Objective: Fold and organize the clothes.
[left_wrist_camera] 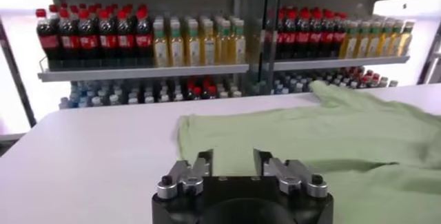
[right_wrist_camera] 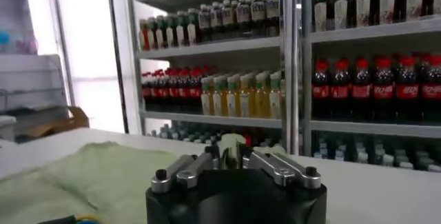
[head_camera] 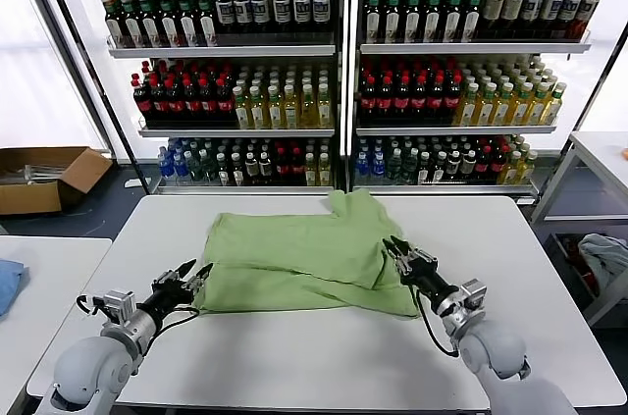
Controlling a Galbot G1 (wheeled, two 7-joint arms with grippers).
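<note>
The light green shirt [head_camera: 294, 258] lies partly folded on the white table [head_camera: 324, 356], with one flap laid over its right half and a sleeve pointing to the far edge. My left gripper [head_camera: 196, 271] is open, low over the table at the shirt's near left corner; in the left wrist view [left_wrist_camera: 232, 162] the shirt [left_wrist_camera: 310, 136] lies just ahead of the open fingers. My right gripper [head_camera: 394, 246] is at the shirt's right edge. In the right wrist view it [right_wrist_camera: 231, 153] is about half open and holds nothing.
Shelves of bottles [head_camera: 334, 72] stand behind the table. A cardboard box [head_camera: 44, 178] sits on the floor at far left. A blue cloth [head_camera: 8, 283] lies on a side table at left. A pale grey cloth [head_camera: 603, 258] lies at right under another table [head_camera: 599, 155].
</note>
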